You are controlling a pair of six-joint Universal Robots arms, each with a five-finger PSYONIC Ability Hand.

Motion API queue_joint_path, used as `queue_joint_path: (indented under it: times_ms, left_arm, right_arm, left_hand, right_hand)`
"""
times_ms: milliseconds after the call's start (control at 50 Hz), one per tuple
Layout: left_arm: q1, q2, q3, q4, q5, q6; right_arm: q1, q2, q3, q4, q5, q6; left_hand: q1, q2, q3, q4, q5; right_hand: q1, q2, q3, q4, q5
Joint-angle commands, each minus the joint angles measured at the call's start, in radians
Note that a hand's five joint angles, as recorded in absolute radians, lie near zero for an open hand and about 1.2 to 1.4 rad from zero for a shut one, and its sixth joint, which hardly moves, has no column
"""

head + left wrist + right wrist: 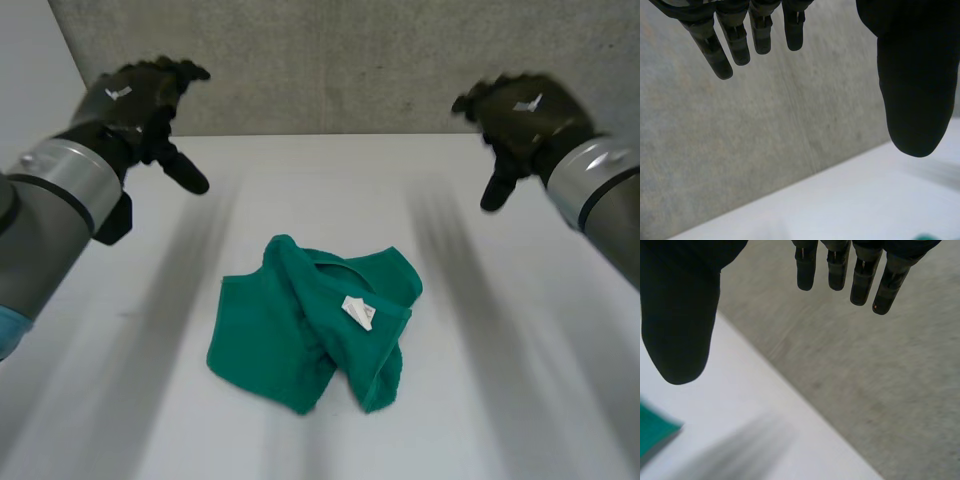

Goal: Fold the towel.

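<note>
A green towel lies crumpled in a loose heap at the middle of the white table, with a small white label showing on top. My left hand hovers high over the table's far left, well away from the towel, fingers straight and holding nothing. My right hand hovers at the far right, likewise open and apart from the cloth. In the left wrist view the fingers hang straight against the wall. In the right wrist view a corner of the towel lies beyond the thumb.
A grey concrete wall runs along the table's far edge. White tabletop surrounds the towel on every side.
</note>
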Motion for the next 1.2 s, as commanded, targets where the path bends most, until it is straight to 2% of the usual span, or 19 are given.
queue_joint_path:
  times_ms: [20, 200, 220, 240, 300, 360, 380, 480, 500, 520, 540, 560, 580, 700, 740, 840, 940, 1080, 1200]
  left_arm:
    - [-0.08, -0.121, 0.0, -0.005, 0.005, 0.119]
    - [-0.304, -0.28, -0.021, 0.0, 0.061, 0.229]
    - [-0.356, -0.307, -0.018, 0.005, 0.061, 0.269]
    - [-0.357, -0.308, -0.018, 0.005, 0.061, 0.269]
    - [-0.45, -0.383, -0.008, 0.009, 0.061, 0.406]
    - [-0.47, -0.412, -0.005, 0.011, 0.06, 0.467]
    - [-0.488, -0.453, 0.005, 0.018, 0.058, 0.546]
    - [-0.495, -0.516, 0.024, 0.023, 0.052, 0.649]
    - [-0.495, -0.528, 0.035, 0.023, 0.051, 0.668]
    - [-0.495, -0.536, 0.049, 0.025, 0.049, 0.671]
    - [-0.495, -0.536, 0.049, 0.025, 0.049, 0.671]
    - [-0.495, -0.536, 0.055, 0.029, 0.049, 0.669]
    - [-0.495, -0.533, 0.069, 0.06, 0.049, 0.659]
    - [-0.49, -0.479, 0.064, 0.15, 0.006, 0.653]
    - [-0.487, -0.4, 0.055, 0.187, -0.062, 0.649]
    - [-0.469, -0.289, 0.04, 0.196, -0.118, 0.649]
    - [-0.395, -0.174, 0.015, 0.193, -0.126, 0.649]
    - [-0.387, -0.128, -0.008, 0.189, -0.127, 0.653]
    - [-0.38, -0.098, -0.031, 0.187, -0.13, 0.653]
  right_arm:
    - [0.083, 0.091, 0.015, 0.146, 0.006, -0.116]
    - [0.072, 0.103, 0.109, 0.121, 0.023, -0.108]
    - [0.043, 0.105, 0.167, 0.08, 0.023, -0.107]
    - [0.043, 0.105, 0.167, 0.08, 0.023, -0.107]
    - [-0.041, 0.1, 0.247, 0.009, 0.017, -0.105]
    - [-0.098, 0.096, 0.291, -0.037, 0.012, -0.105]
    - [-0.107, 0.094, 0.301, -0.041, 0.012, -0.106]
    - [-0.149, 0.091, 0.336, -0.052, 0.0, -0.108]
    - [-0.157, 0.091, 0.341, -0.052, -0.005, -0.108]
    - [-0.164, 0.091, 0.347, -0.052, -0.011, -0.108]
    - [-0.164, 0.091, 0.347, -0.052, -0.011, -0.108]
    - [-0.178, 0.091, 0.358, -0.054, -0.024, -0.11]
    - [-0.189, 0.093, 0.364, -0.054, -0.041, -0.11]
    - [-0.201, 0.093, 0.35, -0.054, -0.074, -0.1]
    - [-0.2, 0.093, 0.341, -0.057, -0.074, -0.096]
    - [-0.192, 0.091, 0.298, -0.058, -0.074, -0.005]
    - [-0.184, 0.09, 0.247, -0.057, -0.109, 0.206]
    - [-0.097, 0.105, 0.169, -0.058, -0.196, 0.45]
    - [0.02, 0.234, 0.062, -0.055, -0.216, 0.646]
  left_hand:
    - [0.03, 0.037, 0.034, 0.04, 0.027]
    - [0.047, 0.055, 0.051, 0.057, 0.045]
    - [0.053, 0.06, 0.057, 0.063, 0.051]
    - [0.053, 0.06, 0.057, 0.063, 0.051]
    - [0.062, 0.069, 0.066, 0.072, 0.06]
    - [0.068, 0.075, 0.072, 0.078, 0.066]
    - [0.097, 0.104, 0.101, 0.107, 0.095]
    - [0.2, 0.207, 0.203, 0.21, 0.197]
    - [0.325, 0.332, 0.329, 0.335, 0.323]
    - [0.597, 0.604, 0.6, 0.607, 0.594]
    - [0.599, 0.606, 0.603, 0.609, 0.597]
    - [0.751, 0.758, 0.754, 0.761, 0.748]
    - [1.176, 1.183, 1.18, 1.186, 1.174]
    - [1.18, 1.187, 1.184, 1.19, 1.178]
    - [1.18, 1.187, 1.184, 1.19, 1.178]
    - [1.18, 1.187, 1.184, 1.19, 1.178]
    - [1.18, 1.187, 1.184, 1.19, 1.178]
    - [1.18, 1.187, 1.184, 1.19, 1.178]
    - [1.18, 1.187, 1.184, 1.19, 1.178]
  right_hand:
    - [-0.028, -0.045, -0.034, -0.056, -0.058]
    - [-0.028, -0.045, -0.034, -0.056, -0.058]
    - [-0.028, -0.045, -0.034, -0.056, -0.058]
    - [-0.028, -0.045, -0.034, -0.056, -0.058]
    - [-0.028, -0.045, -0.034, -0.056, -0.058]
    - [-0.028, -0.045, -0.034, -0.056, -0.058]
    - [-0.028, -0.045, -0.034, -0.056, -0.058]
    - [-0.028, -0.045, -0.034, -0.056, -0.058]
    - [-0.028, -0.045, -0.034, -0.056, -0.058]
    - [-0.028, -0.045, -0.034, -0.056, -0.058]
    - [-0.028, -0.045, -0.034, -0.056, -0.058]
    - [-0.028, -0.045, -0.034, -0.056, -0.058]
    - [-0.028, -0.045, -0.034, -0.056, -0.058]
    - [-0.028, -0.045, -0.034, -0.056, -0.058]
    - [-0.028, -0.045, -0.034, -0.056, -0.058]
    - [-0.028, -0.045, -0.034, -0.056, -0.058]
    - [-0.028, -0.045, -0.034, -0.056, -0.058]
    - [-0.028, -0.045, -0.034, -0.056, -0.058]
    - [-0.028, -0.045, -0.034, -0.056, -0.058]
